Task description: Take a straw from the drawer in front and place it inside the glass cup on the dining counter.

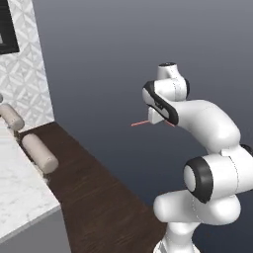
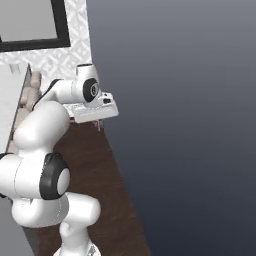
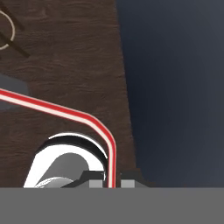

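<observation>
Pinching the straw [image 3: 65, 110] near one end, the claw [image 3: 111, 180] holds it closed; light, thin and bent just beyond the fingertips, it looks easily crushed or swung

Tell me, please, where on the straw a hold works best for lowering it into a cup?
Probably on the short straight leg below the bend, where the fingers already pinch the straw from both sides; its long striped arm then juts free beyond the elbow.

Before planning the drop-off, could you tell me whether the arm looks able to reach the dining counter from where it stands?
Probably not yet: the hand, shut on the straw, hangs over dark floor, while the dining counter lies off to its left.
</observation>
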Controlling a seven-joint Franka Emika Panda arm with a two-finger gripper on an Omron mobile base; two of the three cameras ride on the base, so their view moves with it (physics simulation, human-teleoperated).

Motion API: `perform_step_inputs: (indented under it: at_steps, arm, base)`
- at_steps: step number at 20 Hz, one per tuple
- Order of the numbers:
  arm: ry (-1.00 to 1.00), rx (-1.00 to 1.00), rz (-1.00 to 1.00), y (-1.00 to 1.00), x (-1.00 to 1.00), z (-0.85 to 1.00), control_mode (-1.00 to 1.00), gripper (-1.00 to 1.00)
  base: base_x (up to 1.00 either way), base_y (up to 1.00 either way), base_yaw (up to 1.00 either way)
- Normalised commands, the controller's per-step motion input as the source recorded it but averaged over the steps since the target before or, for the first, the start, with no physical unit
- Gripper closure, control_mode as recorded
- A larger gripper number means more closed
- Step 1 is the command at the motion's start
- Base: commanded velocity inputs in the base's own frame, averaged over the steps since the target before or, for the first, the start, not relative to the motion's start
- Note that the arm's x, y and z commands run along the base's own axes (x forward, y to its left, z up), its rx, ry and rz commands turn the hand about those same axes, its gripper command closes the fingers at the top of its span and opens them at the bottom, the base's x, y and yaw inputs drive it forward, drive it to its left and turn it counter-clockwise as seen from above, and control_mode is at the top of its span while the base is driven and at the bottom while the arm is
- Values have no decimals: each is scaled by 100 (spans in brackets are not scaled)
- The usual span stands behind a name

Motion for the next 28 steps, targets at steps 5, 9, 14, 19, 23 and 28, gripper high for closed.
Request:
perform_step_inputs:
  at_steps: [5,9,14,19,23,28]
  arm:
    - [0,0,0,0,0,0,100,100]
    - [0,0,0,0,0,0,100,100]
    - [0,0,0,0,0,0,100,100]
    - [0,0,0,0,0,0,100,100]
    - [0,0,0,0,0,0,100,100]
    - [0,0,0,0,0,0,100,100]
  base:
    - [100,-34,58]
    - [100,-26,56]
    - [100,-28,56]
    - [100,-47,55]
    - [90,-74,51]
    - [62,-89,47]
